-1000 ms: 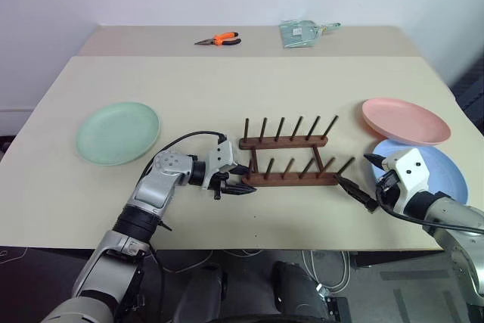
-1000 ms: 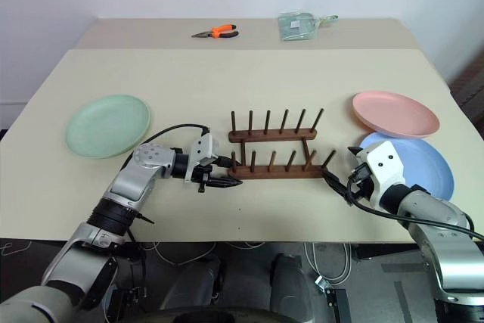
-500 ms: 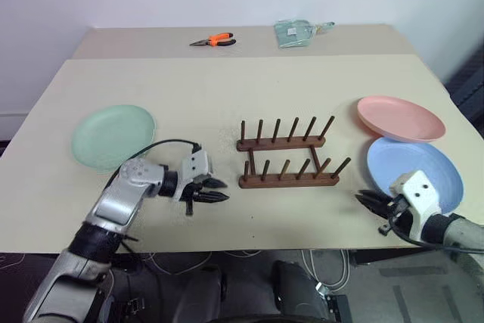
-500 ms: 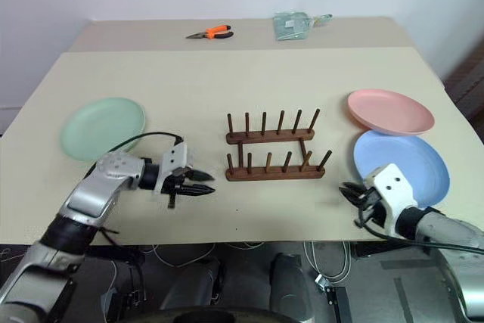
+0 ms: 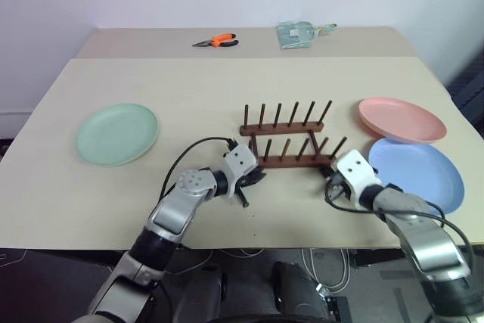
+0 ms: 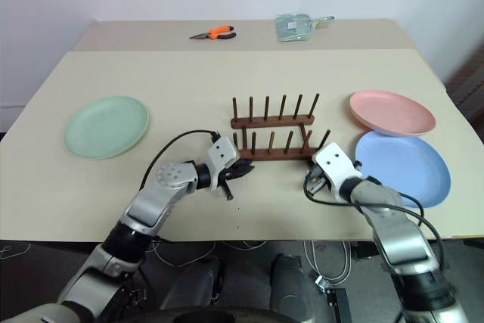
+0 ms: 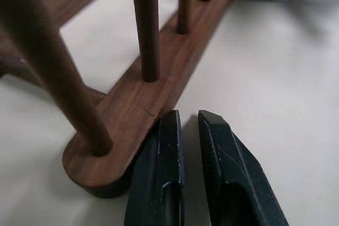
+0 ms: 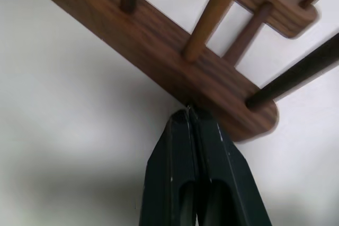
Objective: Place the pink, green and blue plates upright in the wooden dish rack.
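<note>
Currently both grippers closed, holding nothing: left gripper (image 7: 188, 125) and right gripper (image 8: 189, 112) tips against opposite ends of the rack's (image 5: 291, 158) near rail. Rack's long axis runs left-right between them. Green plate (image 5: 116, 134) far left; pink (image 5: 401, 119) and blue (image 5: 416, 174) right, nearer right arm.

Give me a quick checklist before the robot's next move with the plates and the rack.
1. Wooden dish rack standing with pegs up, no plate in it: ok.
2. Left gripper shut, at rack's near rail: ok.
3. Right gripper shut, tips against the near rail: ok.
4. Pink plate, blue plate, green plate lying flat on table: ok.
5. Any plate racked: not ok.
</note>
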Available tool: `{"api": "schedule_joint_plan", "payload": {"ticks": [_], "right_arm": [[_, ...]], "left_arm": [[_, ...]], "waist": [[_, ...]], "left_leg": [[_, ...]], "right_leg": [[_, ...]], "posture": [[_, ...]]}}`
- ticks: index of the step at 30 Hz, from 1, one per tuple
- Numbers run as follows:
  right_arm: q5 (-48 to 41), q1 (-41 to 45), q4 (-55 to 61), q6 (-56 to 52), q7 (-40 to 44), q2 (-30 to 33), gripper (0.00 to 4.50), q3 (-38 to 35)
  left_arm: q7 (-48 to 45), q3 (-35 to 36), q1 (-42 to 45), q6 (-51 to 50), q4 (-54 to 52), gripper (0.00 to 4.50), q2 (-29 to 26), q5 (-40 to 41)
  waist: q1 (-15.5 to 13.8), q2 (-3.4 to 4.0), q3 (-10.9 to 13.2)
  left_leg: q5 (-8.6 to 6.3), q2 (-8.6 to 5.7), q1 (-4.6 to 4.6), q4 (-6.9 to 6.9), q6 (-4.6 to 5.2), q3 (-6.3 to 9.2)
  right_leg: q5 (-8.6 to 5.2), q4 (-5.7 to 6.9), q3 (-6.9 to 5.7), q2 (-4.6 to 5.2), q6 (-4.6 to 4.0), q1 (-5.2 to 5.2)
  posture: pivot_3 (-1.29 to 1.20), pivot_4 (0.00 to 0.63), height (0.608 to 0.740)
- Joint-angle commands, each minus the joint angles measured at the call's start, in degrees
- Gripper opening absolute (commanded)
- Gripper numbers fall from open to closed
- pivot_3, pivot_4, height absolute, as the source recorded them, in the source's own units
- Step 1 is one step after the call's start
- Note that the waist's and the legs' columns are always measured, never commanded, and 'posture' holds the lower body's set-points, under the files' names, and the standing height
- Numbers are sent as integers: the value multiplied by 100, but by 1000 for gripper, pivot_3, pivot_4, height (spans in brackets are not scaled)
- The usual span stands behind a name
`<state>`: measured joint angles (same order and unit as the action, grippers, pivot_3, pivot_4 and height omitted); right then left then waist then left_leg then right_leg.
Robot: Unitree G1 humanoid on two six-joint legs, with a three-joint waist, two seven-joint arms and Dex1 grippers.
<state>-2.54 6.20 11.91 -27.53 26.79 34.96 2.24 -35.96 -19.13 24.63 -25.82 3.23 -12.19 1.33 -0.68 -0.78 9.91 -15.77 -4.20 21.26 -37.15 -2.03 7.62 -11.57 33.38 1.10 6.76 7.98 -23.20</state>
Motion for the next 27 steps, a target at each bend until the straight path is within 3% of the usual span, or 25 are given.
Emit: {"api": "schedule_joint_plan", "payload": {"ticks": [1, 7, 10, 14, 18, 21, 25, 27], "right_arm": [[299, 555, -709, 363, -261, -148, 0, 50], [316, 1118, -1313, 701, -129, -227, 0, 0], [414, 916, -835, 905, 181, 353, 792, -255], [524, 529, -198, 1135, 484, 1276, 2825, -858], [907, 179, -433, 1527, 676, 2145, 2825, -1136], [1366, 173, -1157, 1967, 557, 2487, 2825, -924], [1731, 590, -2189, 2357, 217, 2363, 2825, -598], [1926, 785, -2716, 2613, 42, 2293, 2316, -395]], "left_arm": [[611, 370, 230, 247, 795, 555, -19, -239], [724, 527, 448, 474, 1131, 555, -3, -116], [253, 492, 218, 502, 571, 505, -131, 132], [-451, 417, -183, 465, -403, 505, -358, 603], [-856, 430, -372, 258, -1022, 505, -428, 1014], [-953, 424, -370, 133, -1233, 505, -365, 1213], [-891, 410, -344, 73, -1321, 505, -301, 1254], [-829, 450, -397, 33, -1424, 505, -259, 1328]], "waist": [[13, 2, -1], [18, 4, -2], [19, 9, 1], [4, 14, 4], [-2, 10, 5], [11, 9, 4], [40, 13, 5], [47, 14, 5]], "left_leg": [[0, 0, -1, 1, 0, 0], [2, -1, 0, 8, -3, -1], [2, -2, 2, 8, -2, -1], [1, -3, 11, 12, -2, -3], [1, -2, 13, 9, -2, -2], [1, 1, 8, 8, -2, -6], [1, 2, 7, 9, -2, -14], [1, 1, 7, 10, -2, -18]], "right_leg": [[3, 2, 0, -1, 5, -2], [26, 7, 0, -4, -1, -10], [25, 6, 1, -4, 0, -9], [22, 0, 2, -2, 5, -16], [7, -6, 0, -1, 16, -10], [-2, -6, 1, -1, 4, -6], [2, -5, 5, 0, -3, -10], [7, -4, 9, 0, -11, -12]], "posture": [[0, 150, 740], [0, 150, 740], [0, 150, 740], [0, 150, 740], [0, 150, 740], [0, 150, 740], [0, 150, 740], [0, 150, 740]]}}
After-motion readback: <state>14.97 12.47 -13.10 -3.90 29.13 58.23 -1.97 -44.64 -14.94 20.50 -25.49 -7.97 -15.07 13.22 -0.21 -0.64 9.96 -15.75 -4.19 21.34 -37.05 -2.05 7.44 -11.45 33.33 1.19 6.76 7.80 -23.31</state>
